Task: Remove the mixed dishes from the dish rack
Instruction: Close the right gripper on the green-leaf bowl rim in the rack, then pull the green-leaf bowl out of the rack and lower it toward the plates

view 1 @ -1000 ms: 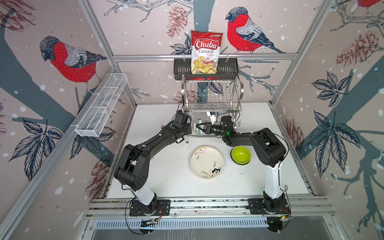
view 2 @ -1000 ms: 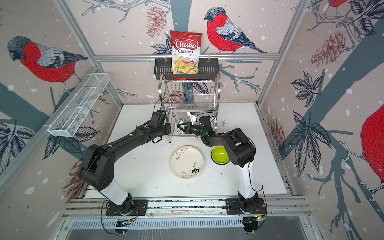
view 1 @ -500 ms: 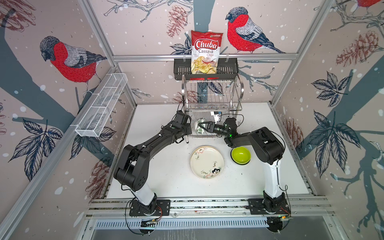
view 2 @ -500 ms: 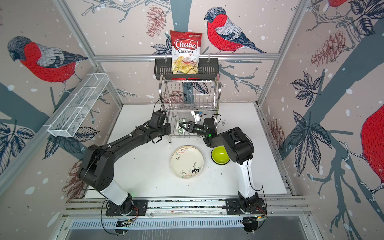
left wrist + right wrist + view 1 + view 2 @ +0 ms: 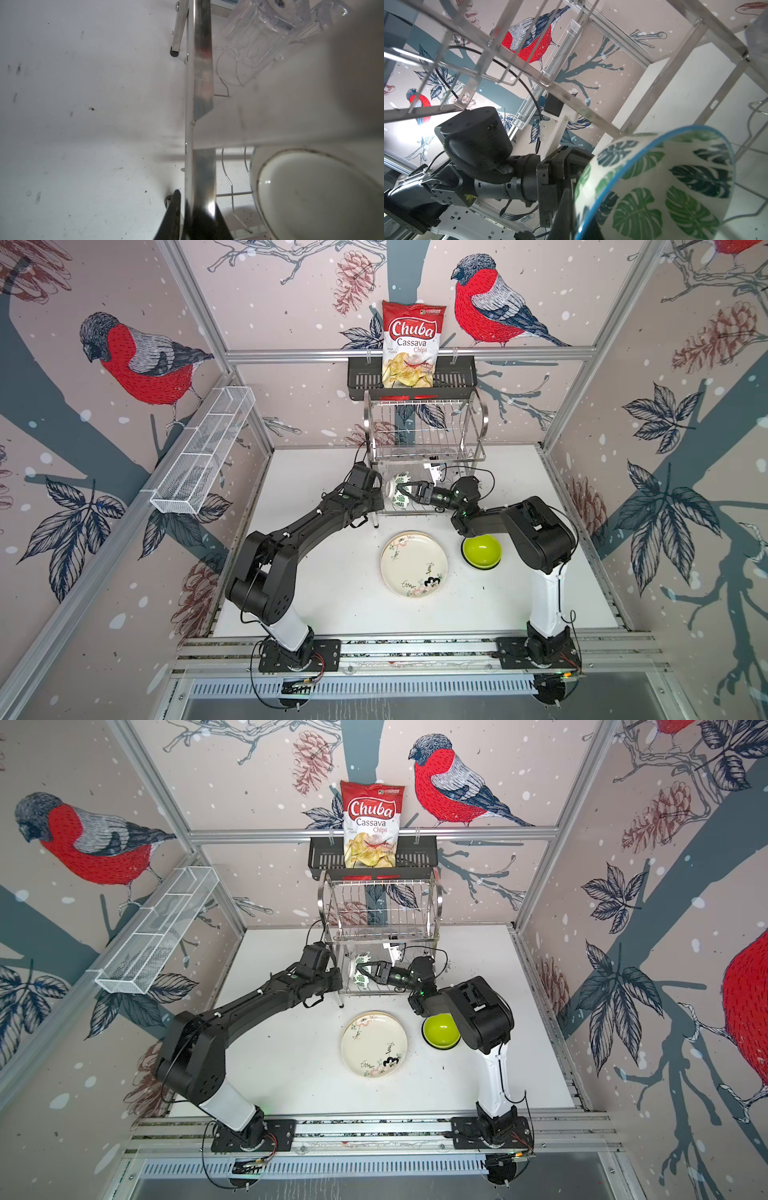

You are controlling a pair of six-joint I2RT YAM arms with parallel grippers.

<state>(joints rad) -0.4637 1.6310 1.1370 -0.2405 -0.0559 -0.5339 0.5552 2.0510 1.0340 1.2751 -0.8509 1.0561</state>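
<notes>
Movement over the last second is slight: the green-leaf bowl (image 5: 400,492), tipped on edge in the lower tier of the dish rack (image 5: 424,435), has come up a little with the right gripper (image 5: 406,490), whose jaws are pinched on its rim. The left gripper (image 5: 197,218) stays clamped on the rack's chrome side strip, steadying it. The bowl looks about to be drawn out. Clear tumblers (image 5: 249,45) remain inside, while the cream plate (image 5: 414,564) and lime bowl (image 5: 482,551) already sit on the table (image 5: 332,572).
</notes>
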